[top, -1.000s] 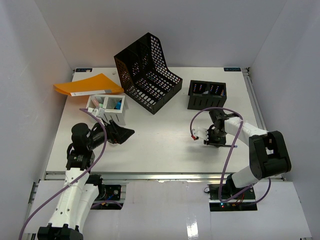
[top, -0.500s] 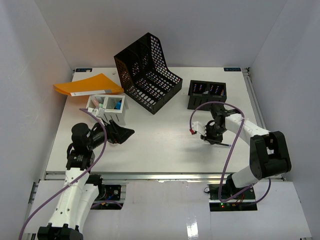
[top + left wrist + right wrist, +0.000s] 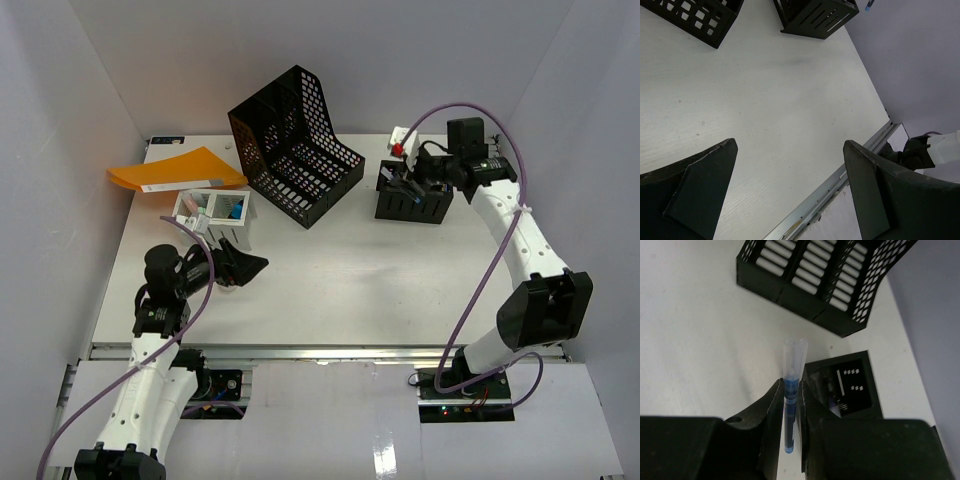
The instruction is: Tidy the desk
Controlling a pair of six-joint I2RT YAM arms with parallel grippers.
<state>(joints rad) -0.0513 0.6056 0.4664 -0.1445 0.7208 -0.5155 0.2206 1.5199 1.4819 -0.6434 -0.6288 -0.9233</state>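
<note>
The white desk (image 3: pixel 330 275) carries a metal rail (image 3: pixel 300 350) along its front edge. My right gripper (image 3: pixel 402 181) hangs at the back right, just over the black pen holder (image 3: pixel 413 192). In the right wrist view the right gripper (image 3: pixel 790 386) is shut on a blue pen (image 3: pixel 793 371) with a clear cap, which stands upright between the fingers. The pen holder (image 3: pixel 852 385) lies just to its right, below. My left gripper (image 3: pixel 245 268) hangs well above the left of the desk. In the left wrist view the left gripper (image 3: pixel 790 145) is open with only bare desk (image 3: pixel 765 95) between its fingers.
A black mesh file rack (image 3: pixel 295 145) stands at the back centre. An orange folder (image 3: pixel 175 170) hangs over the back left edge. A small white organiser (image 3: pixel 212 212) with items in it sits in front of the folder, close to my left gripper. White walls surround the desk.
My right arm has lifted off the middle right of the desk with the pen and swung to the back, over the pen holder. The left arm has not moved.
</note>
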